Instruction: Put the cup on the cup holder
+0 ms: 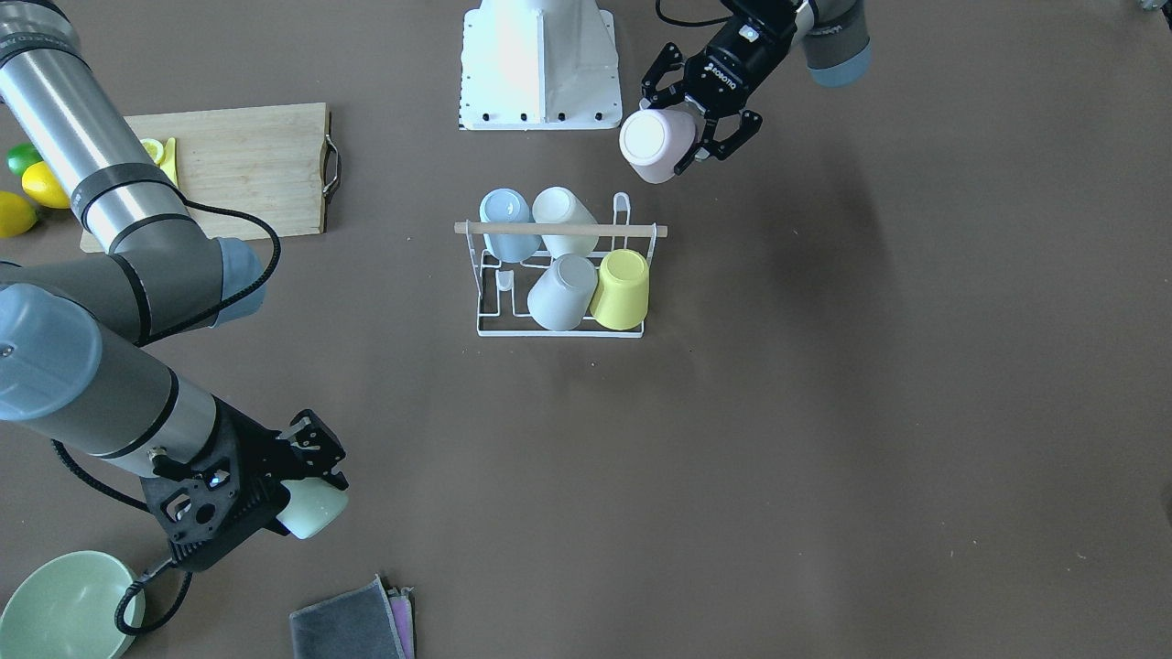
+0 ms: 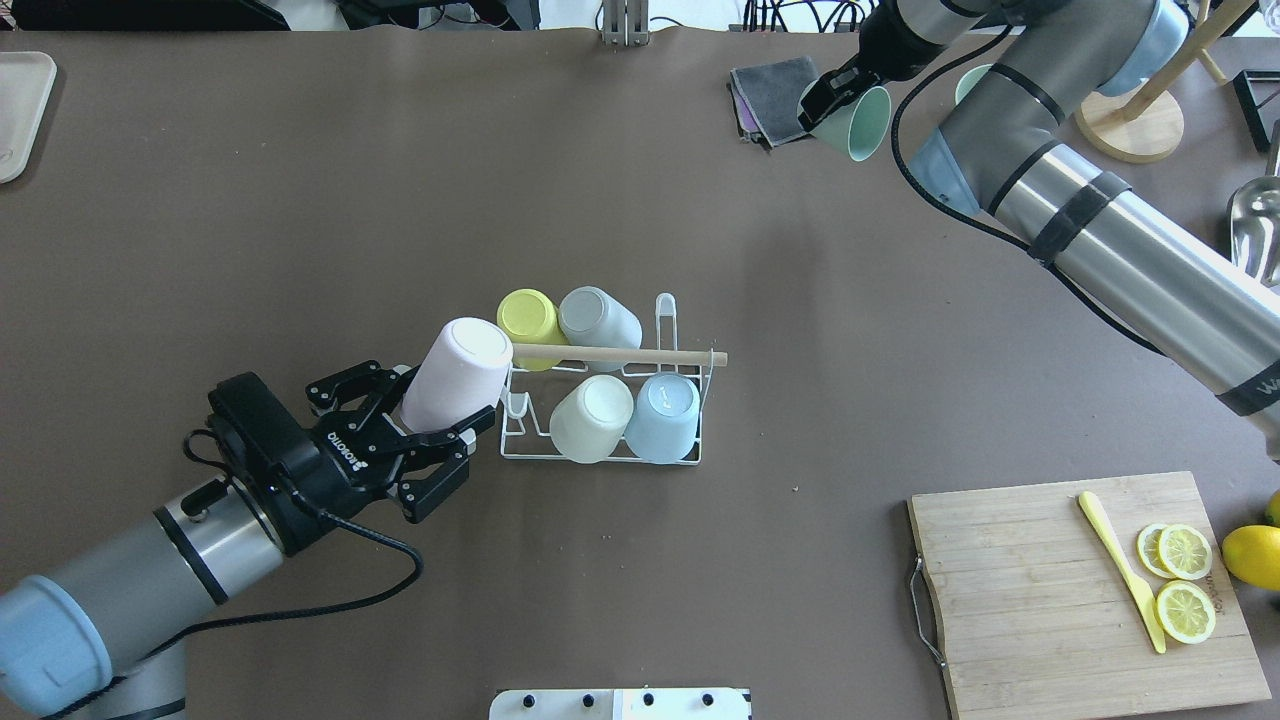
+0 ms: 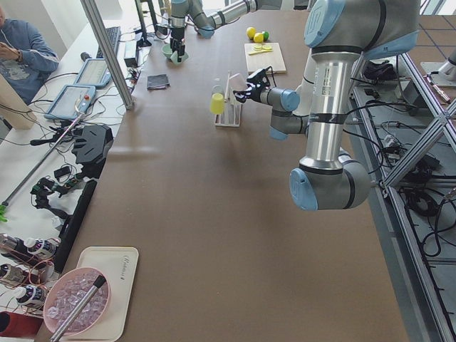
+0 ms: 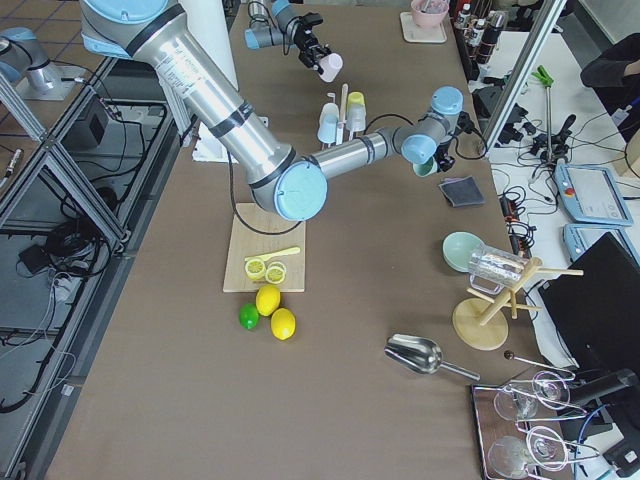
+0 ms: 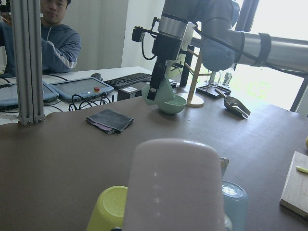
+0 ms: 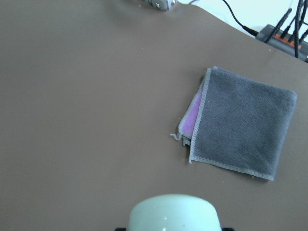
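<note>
Pink cup (image 2: 455, 375), where's it at right now?

– Left gripper (image 2: 438, 405) is pinching it, bottom-up and tilted, just beside one end of the cup holder (image 2: 610, 353). It's not on a prong.

– And the other arm?

– Right gripper (image 2: 835, 95) is clamped on a mint cup (image 2: 855, 120), well apart from the cup holder. Four other cups (image 2: 592, 418) sit upside down on that holder.

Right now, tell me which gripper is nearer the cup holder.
Left. The left gripper, holding a pink cup, is beside the cup holder; the right gripper is far off.
</note>
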